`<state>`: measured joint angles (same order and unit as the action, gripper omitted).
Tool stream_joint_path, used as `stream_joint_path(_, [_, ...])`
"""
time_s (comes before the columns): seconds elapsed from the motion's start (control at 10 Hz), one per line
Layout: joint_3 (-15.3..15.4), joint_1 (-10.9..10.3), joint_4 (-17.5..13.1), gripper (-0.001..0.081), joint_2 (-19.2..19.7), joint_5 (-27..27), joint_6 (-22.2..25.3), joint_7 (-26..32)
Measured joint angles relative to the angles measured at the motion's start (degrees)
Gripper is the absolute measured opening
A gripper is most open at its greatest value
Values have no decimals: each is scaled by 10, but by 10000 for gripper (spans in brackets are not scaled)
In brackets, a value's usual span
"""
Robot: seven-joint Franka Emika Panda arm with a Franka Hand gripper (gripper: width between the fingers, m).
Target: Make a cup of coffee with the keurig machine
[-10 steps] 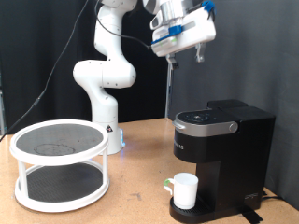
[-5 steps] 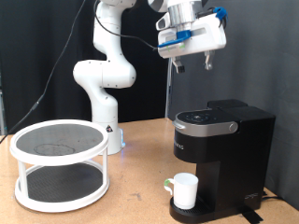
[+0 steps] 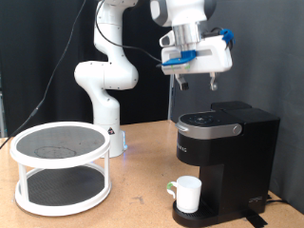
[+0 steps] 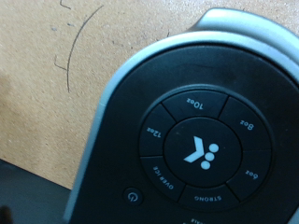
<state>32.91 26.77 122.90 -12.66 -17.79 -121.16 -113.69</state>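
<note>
While hanging high over the coffee maker, empty-fingered and touching nothing:

Gripper (image 3: 197, 78): up near the exterior view's top, directly above the machine's control panel; 2 dark fingers pointing straight down, set apart, with nothing between them.

Keurig machine (image 3: 228, 157): tall black box at the exterior view's right, standing on the wooden table (image 3: 133, 204); lid shut, grey-rimmed round panel on its top front.

Control panel (image 4: 196, 149): fills the wrist view; ring of size buttons marked 8, 10 and 12 oz, a "strong" button, a "over ice" button, a central brew logo, and a small power symbol (image 4: 133, 197) near the rim.

Cup (image 3: 187, 194): plain white mug on the drip tray under the brew head, handle turned toward the exterior view's left; already set in place.

Key relation: panel lies straight below the fingers, well apart from them, so the line from hand to buttons runs vertically; machine's long axis upright, in line with that drop.

Judgement on progress: cup placement looks done; whether a pod is loaded cannot be told with the lid shut; no button shown lit or pressed.

Robot arm (image 3: 106, 71): white, jointed, rising at the exterior view's centre-left from the back of the table top.

Round 2-tier rack (image 3: 61, 166): white frame with dark mesh shelves, at the exterior view's left, well apart from the machine.
</note>
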Motion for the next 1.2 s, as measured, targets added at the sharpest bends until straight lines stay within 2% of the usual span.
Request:
stream_joint_path(0.1, [2,-2,6,621,7,-4,-11,6])
stream_joint_path(0.2, [4,-3,14,621,11,-10,-22,13])
stream_joint_path(0.3, [7,-4,21,437,12,-15,-31,20])
stream_joint_path(0.4, [9,-5,28,300,12,-19,-36,25])
stream_joint_path(0.5, [10,-6,33,300,12,-22,-39,30])
stream_joint_path(0.6, [12,-8,40,117,12,-23,-46,32])
stream_joint_path(0.7, [15,-9,48,117,12,-23,-53,32])
stream_joint_path(0.8, [18,-9,55,34,12,-23,-56,32])
stream_joint_path(1.2, [21,-7,69,7,23,-20,-80,29])
